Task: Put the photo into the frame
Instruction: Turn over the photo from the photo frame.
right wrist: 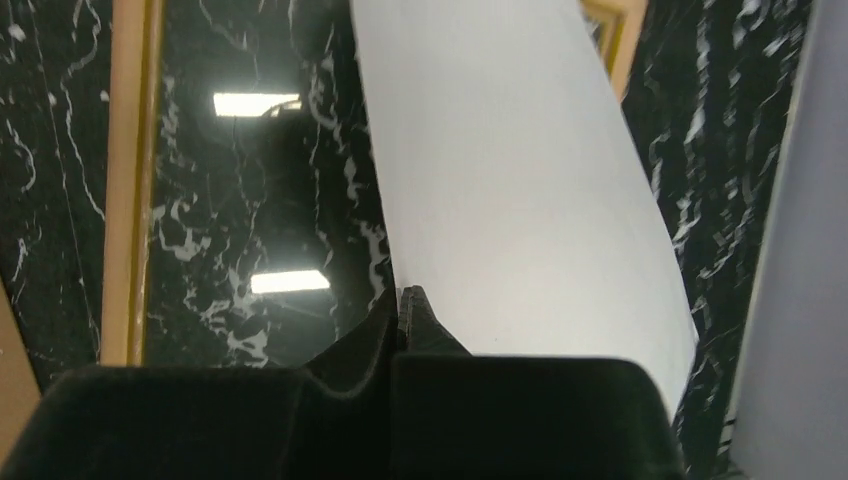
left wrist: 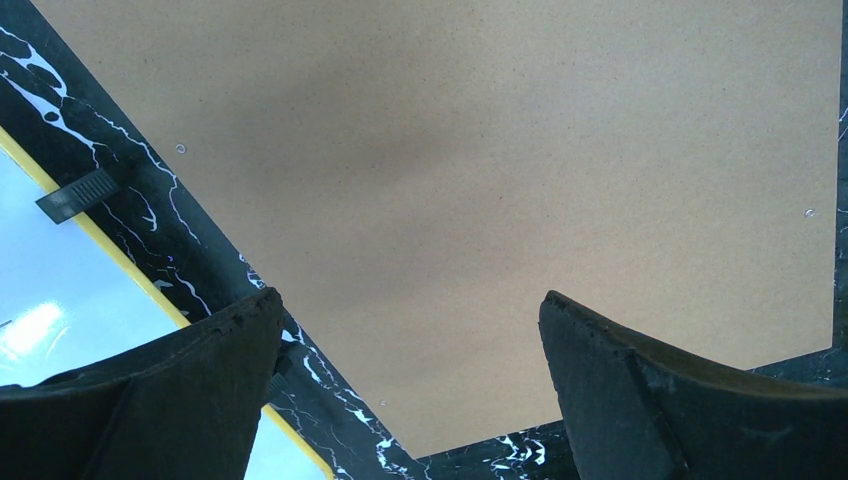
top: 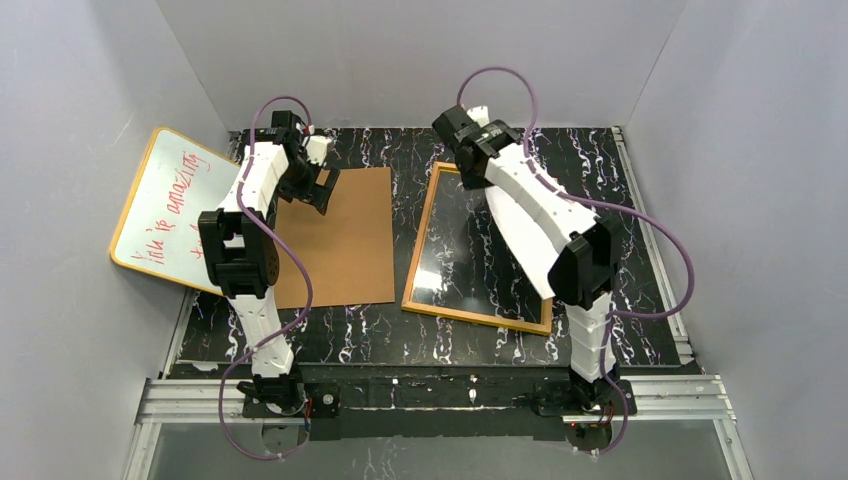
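Pinching the photo (right wrist: 500, 180) by its white back in right gripper (right wrist: 400, 300) above the frame (right wrist: 128, 200). Holding left gripper (left wrist: 410, 380) wide over backing board (left wrist: 480, 150). Cannot read red writing on whiteboard (top: 170, 200).

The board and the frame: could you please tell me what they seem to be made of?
Board: matte, finely speckled brown, probably hardboard or fibreboard. Frame: smooth yellow-orange border, wood or plastic, hard to tell; its pane is clear and glossy, mirroring ceiling lights, so glass or acrylic.
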